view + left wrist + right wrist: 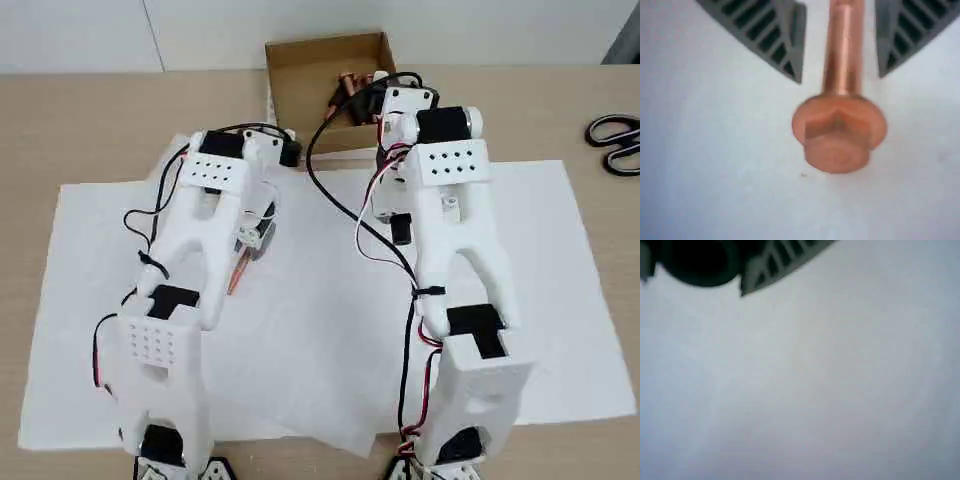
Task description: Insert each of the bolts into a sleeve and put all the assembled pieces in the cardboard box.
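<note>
The left gripper (840,77) stands wide, its fingers (775,35) either side of a copper bolt (840,135) without touching the shaft. The bolt lies on white paper (330,330), left of centre. Copper pieces (350,90) sit in the far box (300,65). I cannot tell how the right gripper (775,262) stands.

Bolt (839,132) looks smooth coppery metal; paper (715,175) matt.
</note>
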Tool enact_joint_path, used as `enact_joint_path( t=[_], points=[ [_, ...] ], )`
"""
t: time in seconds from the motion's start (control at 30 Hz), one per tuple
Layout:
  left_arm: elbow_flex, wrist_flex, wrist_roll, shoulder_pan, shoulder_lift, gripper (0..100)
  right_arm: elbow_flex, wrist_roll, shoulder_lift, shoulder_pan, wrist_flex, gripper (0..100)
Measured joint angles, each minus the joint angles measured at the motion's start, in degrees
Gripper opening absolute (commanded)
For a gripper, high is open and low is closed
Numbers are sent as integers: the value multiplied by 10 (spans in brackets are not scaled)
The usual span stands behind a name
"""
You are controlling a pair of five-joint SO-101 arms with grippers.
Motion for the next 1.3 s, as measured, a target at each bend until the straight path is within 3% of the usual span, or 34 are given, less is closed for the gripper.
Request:
enact_joint_path(
  t=[0.73,0.87,1.3],
  points=[
    [85,-91,0,2,-4,92,0,0,0,0,0,4],
    [106,-108,0,4,-11,24,0,0,0,0,0,4],
    [105,-87,7,34,-36,6,0,0,0,0,0,4]
  ],
)
